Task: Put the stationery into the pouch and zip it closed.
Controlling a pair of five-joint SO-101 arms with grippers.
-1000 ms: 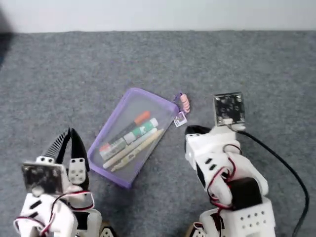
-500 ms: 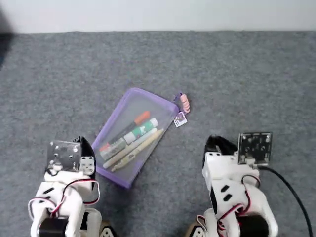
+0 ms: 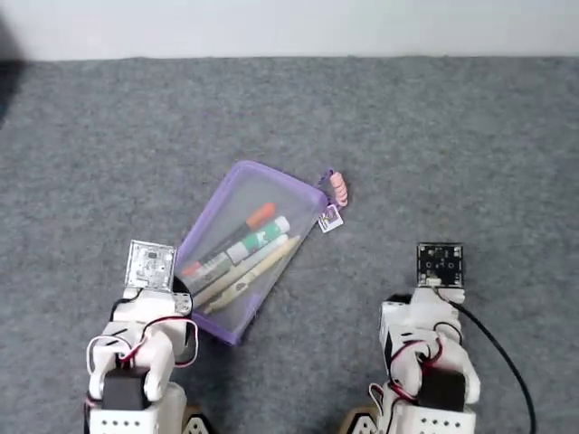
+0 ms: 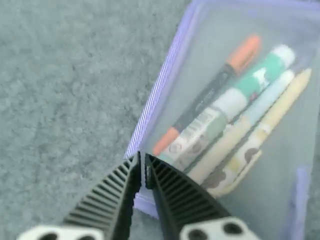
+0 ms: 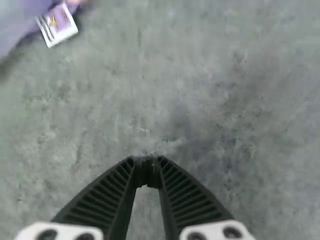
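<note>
Since the coloured markers and pencils (image 3: 237,253) sat inside the translucent purple-edged pouch (image 3: 271,194) mid-frame, loading looked done, probably zipped too. Left gripper (image 4: 142,160) and right gripper (image 5: 146,162) were pinched closed, empty.

Right gripper (image 5: 146,164) sat over the grey carpet (image 5: 225,90), black ribbed fingers (image 5: 112,195) pressed together at the tips. A small white-and-purple tag (image 5: 56,23) lay flat on the carpet, well apart from the fingertips, just beside a purple pouch corner (image 5: 17,17).
</note>
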